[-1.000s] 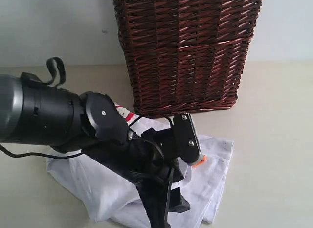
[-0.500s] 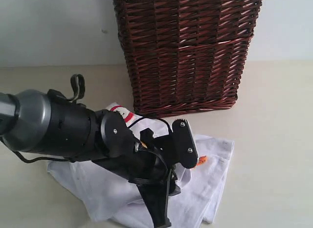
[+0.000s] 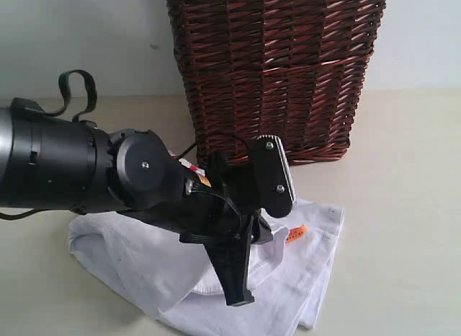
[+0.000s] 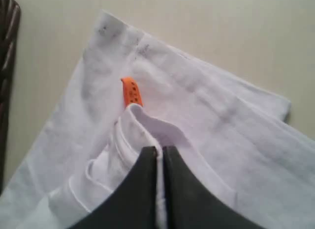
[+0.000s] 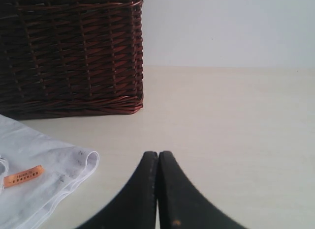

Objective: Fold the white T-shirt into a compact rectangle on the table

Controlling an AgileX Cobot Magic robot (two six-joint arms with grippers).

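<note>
Crumpled white T-shirt (image 3: 317,257) before wicker basket (image 3: 274,76).
Collar fold clamped in left gripper (image 4: 159,149); right gripper (image 5: 158,154) closed, empty, over bare table (image 5: 236,116).

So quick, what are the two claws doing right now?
Left gripper: shut, pinching a fold of the white T-shirt.
Right gripper: shut, holding nothing.

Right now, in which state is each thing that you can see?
white T-shirt, bunched in loose folds on the table, not yet a rectangle
orange neck tag, exposed at the collar
left tool, shut, pinching a fold of the T-shirt near the collar
right tool, shut, holding nothing, over bare table
wicker basket, upright behind the T-shirt
</note>
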